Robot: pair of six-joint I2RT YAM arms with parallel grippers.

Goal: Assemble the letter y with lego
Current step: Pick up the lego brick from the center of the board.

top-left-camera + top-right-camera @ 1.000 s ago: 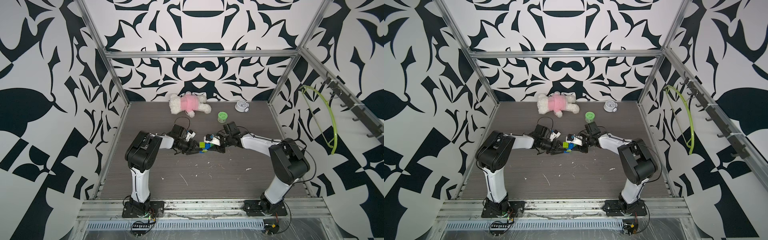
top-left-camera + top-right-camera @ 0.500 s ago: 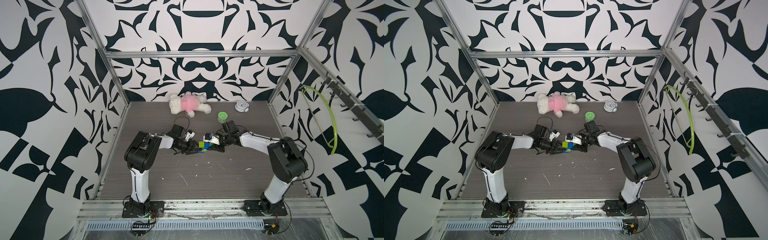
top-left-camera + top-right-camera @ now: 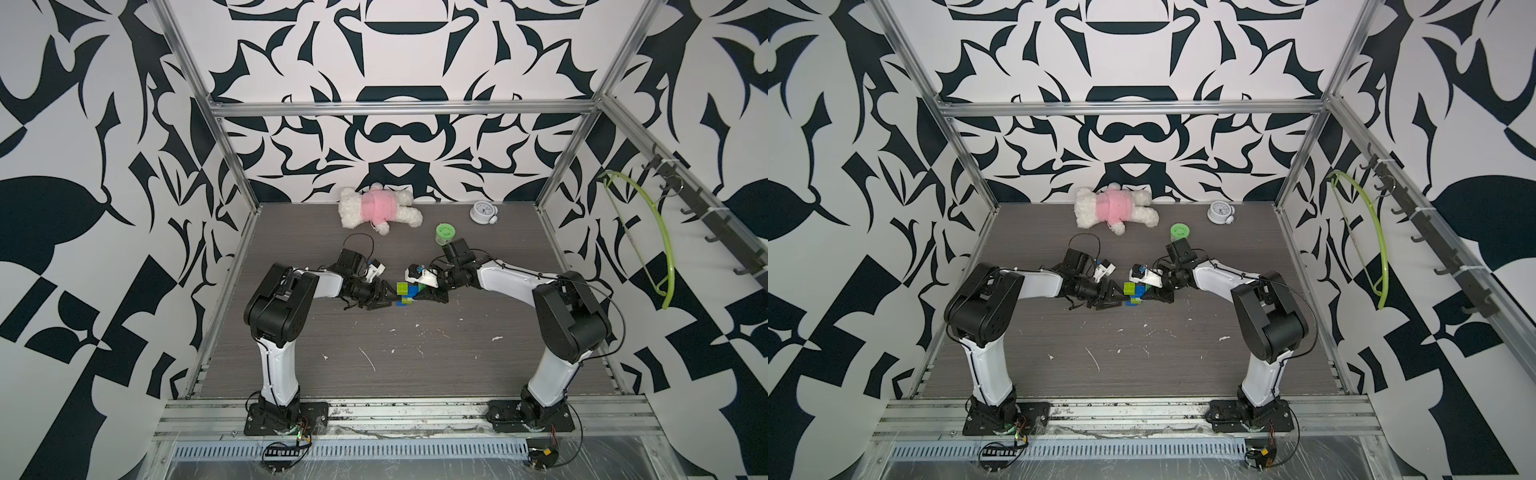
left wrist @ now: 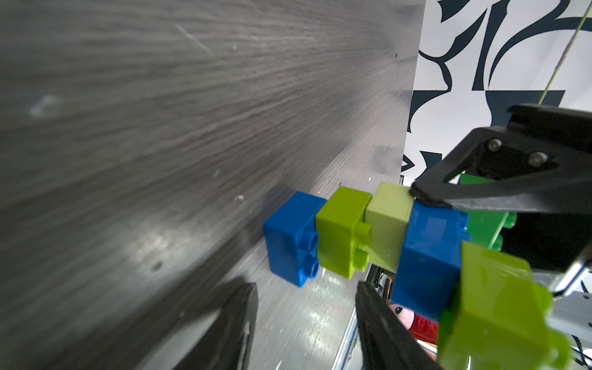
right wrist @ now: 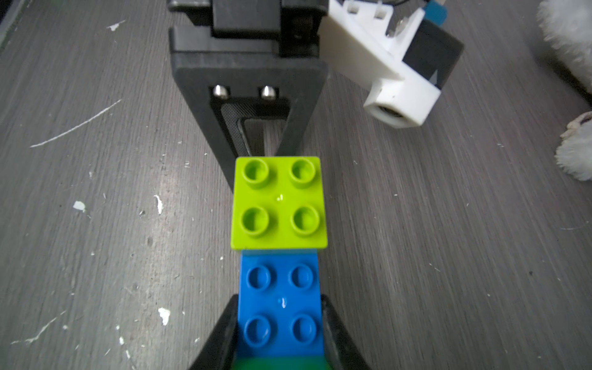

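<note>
The letter y point(image 3: 406, 293) lies on the table's middle in both top views, between my two grippers. In the left wrist view its stem runs small blue brick point(image 4: 293, 237), lime green point(image 4: 342, 230), pale yellow point(image 4: 389, 221), then the wide blue brick point(image 4: 429, 253) with a dark green arm point(image 4: 487, 224) and a lime green arm point(image 4: 499, 307). My right gripper point(image 5: 280, 333) is shut on the wide blue brick point(image 5: 280, 304). My left gripper point(image 4: 307, 307) is open, just short of the stem, with bare table between its fingers.
A white and pink plush toy point(image 3: 380, 208), a round green tub point(image 3: 444, 233) and a small clock point(image 3: 483, 212) sit near the back wall. A lime green hoop point(image 3: 648, 232) hangs on the right wall. White specks dot the table point(image 3: 374, 357).
The right arm has edged slightly to the left. The bricks stay about where they were, and the left gripper has drawn back slightly to the left.
</note>
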